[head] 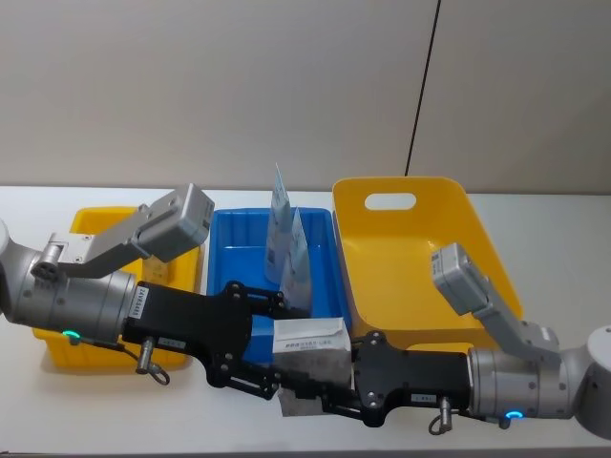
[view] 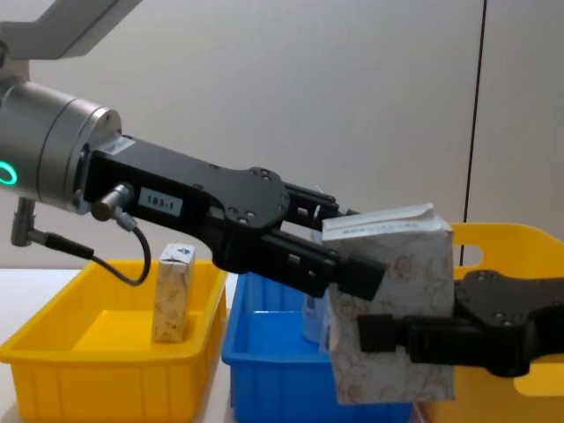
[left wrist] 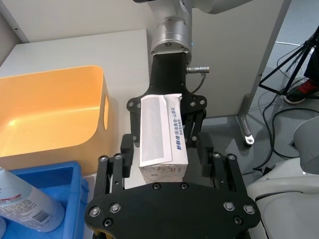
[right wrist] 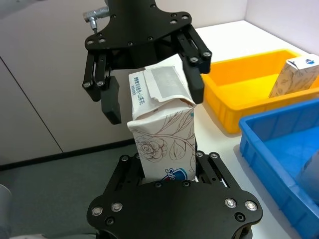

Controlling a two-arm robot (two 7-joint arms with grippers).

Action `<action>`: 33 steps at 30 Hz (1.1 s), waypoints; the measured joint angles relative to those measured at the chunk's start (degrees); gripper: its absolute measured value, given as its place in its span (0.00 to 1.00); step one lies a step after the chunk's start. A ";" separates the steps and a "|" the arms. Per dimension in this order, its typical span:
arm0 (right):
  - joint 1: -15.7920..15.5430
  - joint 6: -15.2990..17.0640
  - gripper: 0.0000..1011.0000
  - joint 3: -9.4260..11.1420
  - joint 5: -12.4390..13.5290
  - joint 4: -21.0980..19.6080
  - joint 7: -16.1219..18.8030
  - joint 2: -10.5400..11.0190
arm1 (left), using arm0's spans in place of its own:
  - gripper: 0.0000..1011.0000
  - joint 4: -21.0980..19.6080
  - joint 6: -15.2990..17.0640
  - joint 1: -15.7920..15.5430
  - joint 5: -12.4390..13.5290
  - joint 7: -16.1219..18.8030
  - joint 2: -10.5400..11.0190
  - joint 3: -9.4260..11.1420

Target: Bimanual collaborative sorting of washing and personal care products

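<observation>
The right gripper (right wrist: 168, 160) pinches the cream floral pack (right wrist: 167, 127) by its base between its fingers, while the left gripper (right wrist: 154, 99) (fingers spread wide) straddles its folded, barcode-labelled top.

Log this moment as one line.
right gripper: shut on floral pack, at base | left gripper: open around its top | tubes: in blue bin | small carton: in yellow bin

cream pack (right wrist: 164, 134), brown floral print
</observation>
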 joint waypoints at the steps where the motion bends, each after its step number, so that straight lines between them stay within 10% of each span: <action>1: -0.02 0.03 0.35 0.00 0.12 -0.02 0.01 0.01 | 0.76 0.00 0.00 0.00 0.00 0.00 0.00 0.00; 10: -0.38 0.09 0.35 0.20 1.26 -0.52 0.07 0.43 | 0.99 0.00 0.00 0.00 0.00 0.00 0.00 -0.01; 33: -5.14 -2.26 0.35 4.69 3.80 -3.60 -7.11 3.38 | 0.99 -1.08 0.12 1.80 -1.73 2.81 1.49 -1.75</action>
